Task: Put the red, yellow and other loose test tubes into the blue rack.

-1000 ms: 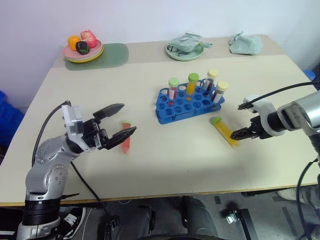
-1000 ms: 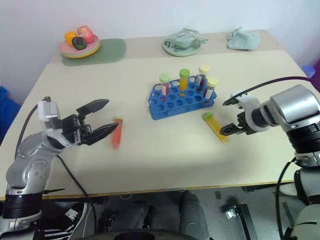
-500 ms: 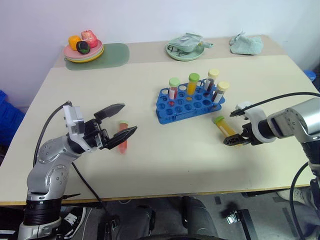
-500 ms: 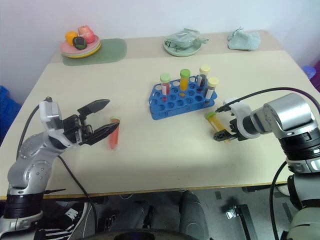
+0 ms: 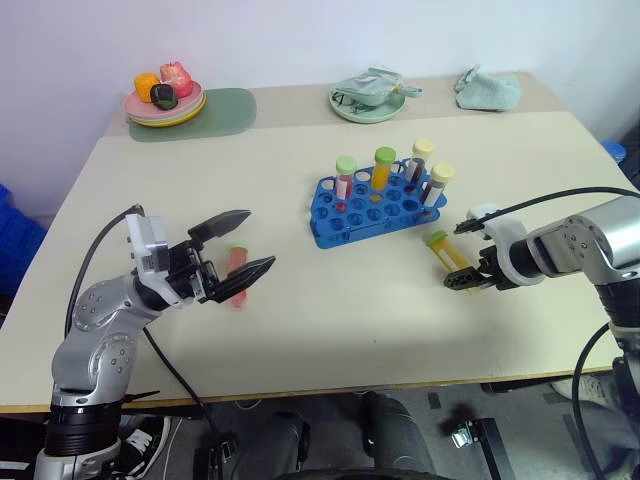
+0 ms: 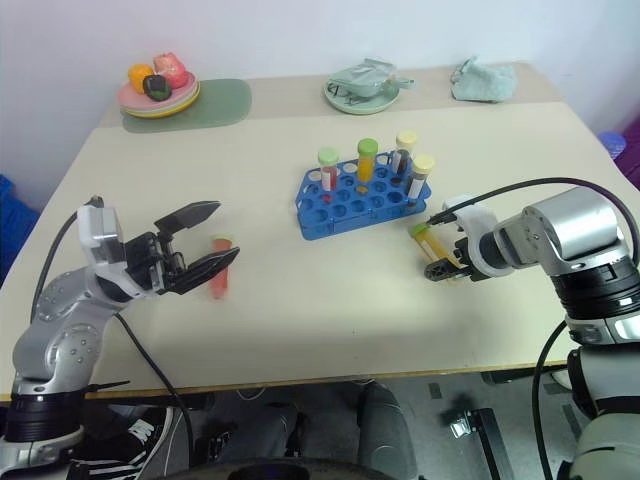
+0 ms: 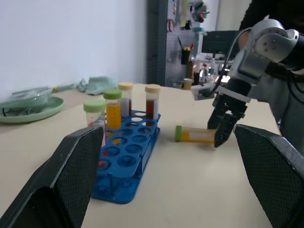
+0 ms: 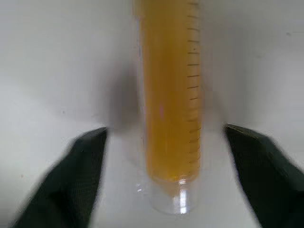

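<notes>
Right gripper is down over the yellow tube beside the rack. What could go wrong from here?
1. The yellow tube lies flat on the table between the right gripper's fingers, which are apart from it; it may roll as they close.
2. It lies close to the blue rack, so a swing on the lift could knock the four standing tubes.
3. The red tube lies under the open left gripper; a careless drop could push it away.

Silver-grey jointed arms, black cables looping along them — white wrist housings, black two-fingered grippers
</notes>
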`<move>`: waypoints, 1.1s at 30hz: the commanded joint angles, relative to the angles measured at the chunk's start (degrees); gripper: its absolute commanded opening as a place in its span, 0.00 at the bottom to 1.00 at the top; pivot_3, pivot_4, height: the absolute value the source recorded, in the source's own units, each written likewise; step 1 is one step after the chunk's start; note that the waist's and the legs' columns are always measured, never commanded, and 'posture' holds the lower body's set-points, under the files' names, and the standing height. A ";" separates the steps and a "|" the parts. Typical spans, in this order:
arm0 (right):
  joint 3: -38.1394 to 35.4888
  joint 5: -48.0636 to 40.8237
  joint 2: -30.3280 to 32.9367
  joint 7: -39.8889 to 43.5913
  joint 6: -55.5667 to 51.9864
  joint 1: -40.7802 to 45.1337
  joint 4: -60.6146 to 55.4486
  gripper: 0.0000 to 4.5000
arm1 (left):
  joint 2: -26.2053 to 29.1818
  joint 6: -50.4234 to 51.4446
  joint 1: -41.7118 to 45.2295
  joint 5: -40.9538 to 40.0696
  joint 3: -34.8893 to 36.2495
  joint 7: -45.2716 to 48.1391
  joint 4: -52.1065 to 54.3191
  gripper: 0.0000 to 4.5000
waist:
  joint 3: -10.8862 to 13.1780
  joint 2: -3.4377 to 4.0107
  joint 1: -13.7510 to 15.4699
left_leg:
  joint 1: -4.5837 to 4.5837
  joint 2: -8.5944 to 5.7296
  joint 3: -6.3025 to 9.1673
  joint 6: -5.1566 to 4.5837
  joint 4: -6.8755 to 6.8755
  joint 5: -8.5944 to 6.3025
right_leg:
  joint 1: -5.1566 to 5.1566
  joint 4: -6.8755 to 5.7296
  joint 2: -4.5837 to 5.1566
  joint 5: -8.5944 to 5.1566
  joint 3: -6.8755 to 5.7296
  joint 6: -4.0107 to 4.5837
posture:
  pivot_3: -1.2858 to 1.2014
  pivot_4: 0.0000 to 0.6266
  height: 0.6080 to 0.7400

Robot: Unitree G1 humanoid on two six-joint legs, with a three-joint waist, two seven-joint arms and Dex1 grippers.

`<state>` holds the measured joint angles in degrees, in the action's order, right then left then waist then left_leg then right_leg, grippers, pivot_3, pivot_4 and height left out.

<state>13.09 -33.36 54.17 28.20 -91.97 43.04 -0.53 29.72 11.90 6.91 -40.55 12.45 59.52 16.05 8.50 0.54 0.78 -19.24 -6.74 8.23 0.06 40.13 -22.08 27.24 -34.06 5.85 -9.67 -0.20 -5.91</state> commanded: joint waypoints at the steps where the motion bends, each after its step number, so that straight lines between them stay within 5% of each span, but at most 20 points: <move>1: -0.58 1.96 -0.28 -0.25 1.41 -1.10 -1.83 0.48 | 0.67 -0.67 -0.01 -0.58 1.07 -0.22 1.77 1.00 | 0.00 0.00 -0.02 | 0.00 0.00 0.00 0.00 0.00 0.00 | 0.00 0.00 0.00 0.00 0.00 0.00 | 0.52 0.24 1.00; 11: -2.89 3.31 -1.95 0.03 0.05 -2.51 -3.05 0.48 | 0.56 -0.99 0.70 -0.23 0.83 -0.27 1.10 1.00 | -0.01 -0.02 0.00 | 0.02 0.00 -0.02 0.00 0.00 0.00 | -0.02 0.01 -0.01 0.01 0.00 0.00 | 0.52 0.24 1.00; 15: -2.31 3.50 -1.16 0.91 0.69 -3.24 -4.51 0.21 | 0.53 -0.97 0.92 -0.29 0.79 -0.17 0.89 1.00 | -0.01 -0.02 0.00 | 0.02 0.00 -0.02 0.00 -0.01 0.00 | -0.01 0.01 -0.01 0.01 0.00 0.00 | 0.52 0.24 1.00; 21: -3.68 1.62 0.23 4.13 0.65 -3.56 -6.81 0.21 | 0.63 -0.82 1.51 -0.23 0.63 0.04 0.33 1.00 | -0.01 -0.02 0.04 | 0.00 0.01 -0.01 0.00 -0.01 0.00 | 0.00 0.01 -0.01 0.01 0.00 0.00 | 0.52 0.24 1.00; 28: -11.22 3.75 4.48 13.66 30.06 -15.60 -19.85 0.21 | 1.04 -0.71 2.51 -0.19 0.75 0.47 -0.76 1.00 | 0.00 -0.03 0.24 | -0.04 -0.01 -0.01 -0.01 -0.01 0.00 | 0.02 0.04 -0.01 0.01 -0.02 -0.01 | 0.52 0.24 1.00; 33: -21.38 0.86 -3.80 13.93 42.57 -23.30 -25.95 0.21 | 1.75 -0.61 4.48 -0.26 0.71 1.22 -2.70 1.00 | 0.01 -0.05 -0.05 | 0.01 0.03 -0.01 0.00 -0.03 0.00 | -0.01 0.04 -0.05 0.03 -0.01 -0.05 | 0.52 0.24 1.00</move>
<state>-4.16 -31.50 52.30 43.06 -53.65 19.90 -24.08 30.75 11.94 10.13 -40.49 12.37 60.10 13.36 8.51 0.49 0.73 -19.18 -6.70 8.19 0.06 40.10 -22.09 27.22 -34.03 5.79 -9.63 -0.19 -5.96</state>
